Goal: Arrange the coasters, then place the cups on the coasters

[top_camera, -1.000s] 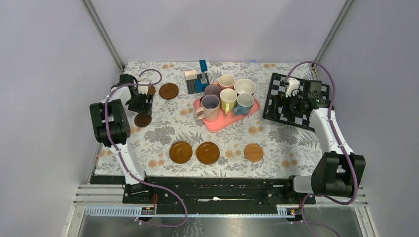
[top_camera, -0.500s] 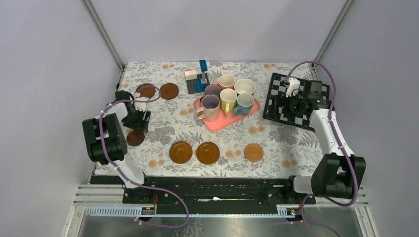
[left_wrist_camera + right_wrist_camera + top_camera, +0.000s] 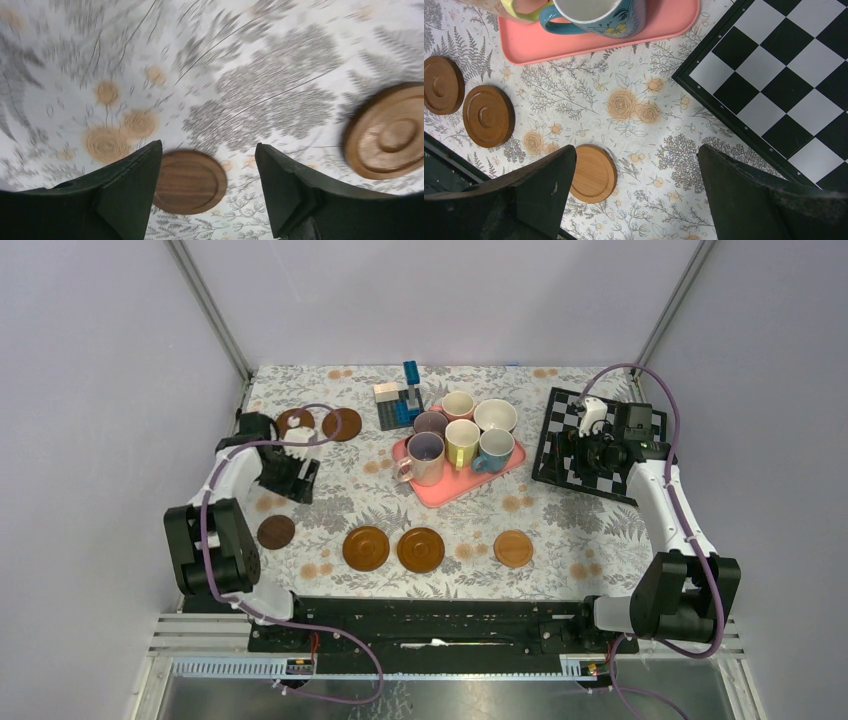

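Four coasters lie in a row near the front: a dark one [image 3: 276,531], two ringed ones [image 3: 366,548] [image 3: 421,550] and a lighter one [image 3: 513,548]. Two more coasters [image 3: 295,422] [image 3: 342,424] lie at the back left. My left gripper [image 3: 295,480] [image 3: 209,145] hangs open and empty above the cloth; the dark coaster [image 3: 189,181] lies flat below it. Several cups, among them the pale pink [image 3: 425,455], yellow [image 3: 461,440] and light blue [image 3: 494,450] [image 3: 599,15], crowd the pink tray [image 3: 448,490]. My right gripper [image 3: 638,147] is open and empty by the chessboard.
A chessboard [image 3: 598,475] [image 3: 784,75] lies at the back right under my right arm. A small stack of blue and grey blocks [image 3: 400,400] stands behind the tray. The table's left edge runs close to the dark coaster.
My left gripper carried the dark coaster toward the near left, set it on the cloth, opened wider and drew back up and away. The right arm has not moved.
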`<state>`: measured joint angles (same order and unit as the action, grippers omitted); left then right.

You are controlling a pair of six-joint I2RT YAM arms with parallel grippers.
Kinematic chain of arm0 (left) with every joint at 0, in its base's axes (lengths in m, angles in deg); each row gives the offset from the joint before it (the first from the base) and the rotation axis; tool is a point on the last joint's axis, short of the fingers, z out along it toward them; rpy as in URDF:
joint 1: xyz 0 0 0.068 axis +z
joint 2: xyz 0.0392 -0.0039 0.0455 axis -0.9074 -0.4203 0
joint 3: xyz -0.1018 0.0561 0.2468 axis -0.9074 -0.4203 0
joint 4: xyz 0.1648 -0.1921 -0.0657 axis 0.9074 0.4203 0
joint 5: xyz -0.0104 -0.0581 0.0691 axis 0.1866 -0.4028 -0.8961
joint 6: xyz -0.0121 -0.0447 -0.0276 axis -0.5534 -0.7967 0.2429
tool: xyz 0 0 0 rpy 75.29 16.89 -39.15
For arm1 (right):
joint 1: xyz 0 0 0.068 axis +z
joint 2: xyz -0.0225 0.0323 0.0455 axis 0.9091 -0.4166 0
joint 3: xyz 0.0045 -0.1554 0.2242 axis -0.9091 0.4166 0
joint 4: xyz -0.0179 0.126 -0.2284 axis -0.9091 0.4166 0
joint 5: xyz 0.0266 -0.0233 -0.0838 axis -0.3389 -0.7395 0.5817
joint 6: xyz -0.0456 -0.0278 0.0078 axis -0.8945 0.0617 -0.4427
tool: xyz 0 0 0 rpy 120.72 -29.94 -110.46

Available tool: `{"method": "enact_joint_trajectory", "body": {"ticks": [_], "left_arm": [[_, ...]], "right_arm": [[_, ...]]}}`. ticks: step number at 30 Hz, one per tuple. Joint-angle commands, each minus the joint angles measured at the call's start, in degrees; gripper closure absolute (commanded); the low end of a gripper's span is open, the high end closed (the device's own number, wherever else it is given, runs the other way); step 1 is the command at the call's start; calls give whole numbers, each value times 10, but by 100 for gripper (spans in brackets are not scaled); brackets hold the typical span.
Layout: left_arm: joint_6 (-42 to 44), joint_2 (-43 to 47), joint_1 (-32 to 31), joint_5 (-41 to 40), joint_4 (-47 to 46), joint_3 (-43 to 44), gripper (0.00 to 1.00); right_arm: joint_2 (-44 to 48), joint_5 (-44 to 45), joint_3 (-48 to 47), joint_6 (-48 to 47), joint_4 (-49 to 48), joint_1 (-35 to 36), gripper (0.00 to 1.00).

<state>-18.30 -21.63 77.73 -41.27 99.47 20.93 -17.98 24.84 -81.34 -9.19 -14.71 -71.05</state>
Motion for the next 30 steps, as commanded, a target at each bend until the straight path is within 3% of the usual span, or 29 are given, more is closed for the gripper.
{"method": "enact_joint_trajectory", "body": {"ticks": [1,7,14,30], "left_arm": [[32,47,-67,59,36,27,24],[53,59,-154,66,38,-23,20],[56,71,-209,56,28,-66,20],[13,78,-352,-46,-68,-150,20]], "right_arm": [[17,-2,0,-6,-9,-1,1],[21,-5,-4,-10,0,-1,2],[22,-11,-7,-11,7,-1,2],[21,-6,-1,-10,1,-1,2]]}}
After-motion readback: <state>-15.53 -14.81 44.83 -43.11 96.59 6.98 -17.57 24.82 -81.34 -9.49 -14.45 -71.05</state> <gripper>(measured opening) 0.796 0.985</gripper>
